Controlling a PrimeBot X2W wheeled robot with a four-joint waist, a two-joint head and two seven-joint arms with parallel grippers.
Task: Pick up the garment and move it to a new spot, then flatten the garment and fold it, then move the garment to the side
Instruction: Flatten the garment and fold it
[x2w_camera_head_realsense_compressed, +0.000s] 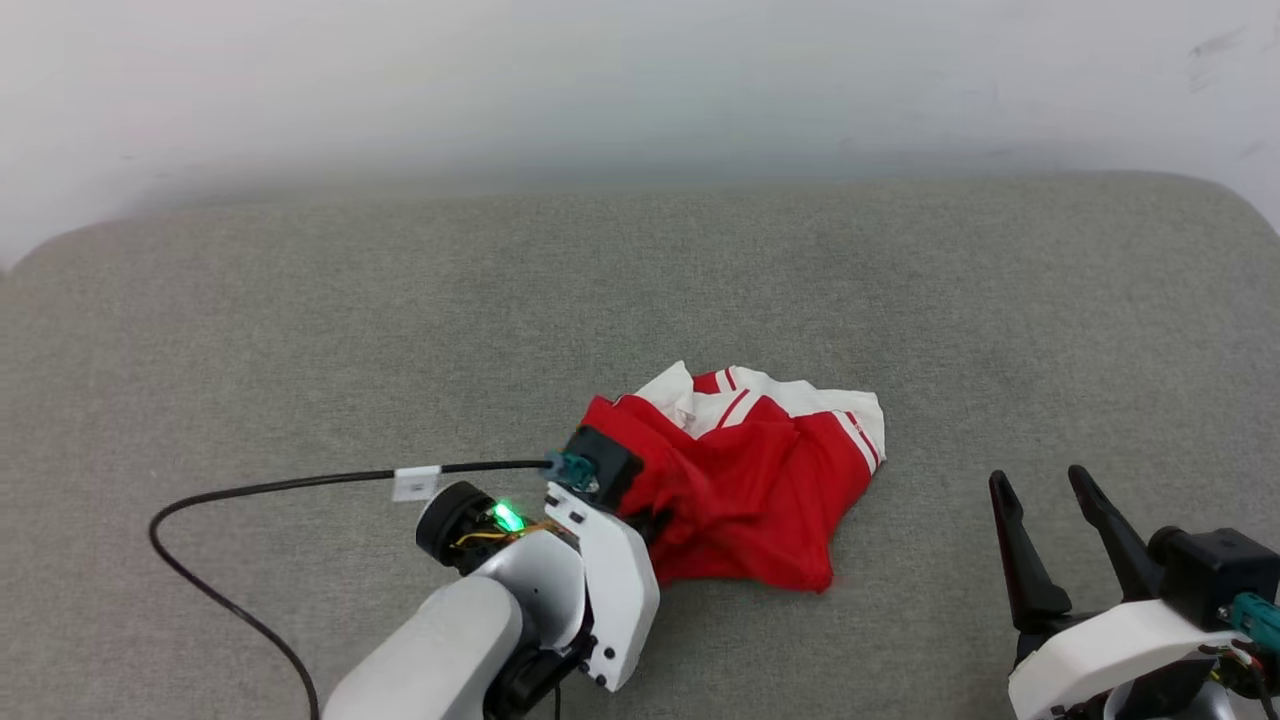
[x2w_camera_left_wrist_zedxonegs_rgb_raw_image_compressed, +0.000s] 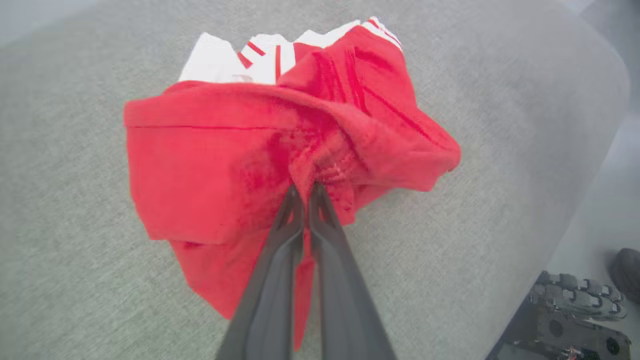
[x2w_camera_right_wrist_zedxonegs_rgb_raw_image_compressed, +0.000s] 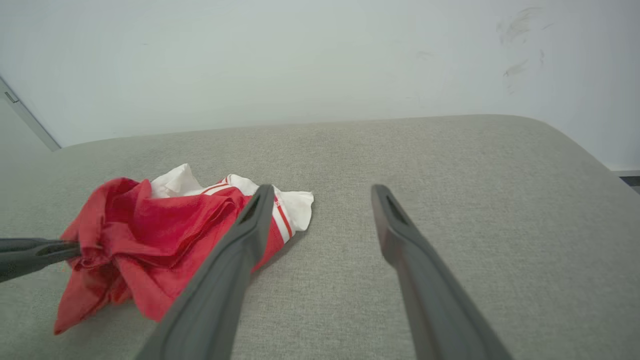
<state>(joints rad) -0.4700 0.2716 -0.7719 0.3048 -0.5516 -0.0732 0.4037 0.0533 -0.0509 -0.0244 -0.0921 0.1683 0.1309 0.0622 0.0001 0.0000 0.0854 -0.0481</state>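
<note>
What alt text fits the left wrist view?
The left hand, fingers closed together, pinches a fold of the crumpled red garment, which lies on a grey fabric surface. White sleeve fabric with red stripes shows at the garment's far edge.

A wide cushioned surface (x2w_camera_head_realsense_compressed: 300, 330) covered in grey woven fabric was seen across all three views, its far corners rounded. Behind it a plain pale wall (x2w_camera_head_realsense_compressed: 640, 80) was set, meeting the cushion's back edge. Faint dark scuff marks (x2w_camera_right_wrist_zedxonegs_rgb_raw_image_compressed: 517, 25) were noted on the wall's upper right in the right wrist view, and a slanted grey strip (x2w_camera_right_wrist_zedxonegs_rgb_raw_image_compressed: 27, 120) was seen at its left edge. A pale floor (x2w_camera_left_wrist_zedxonegs_rgb_raw_image_compressed: 597, 200) was shown beside the cushion in the left wrist view. The scene was lit evenly and softly.
</note>
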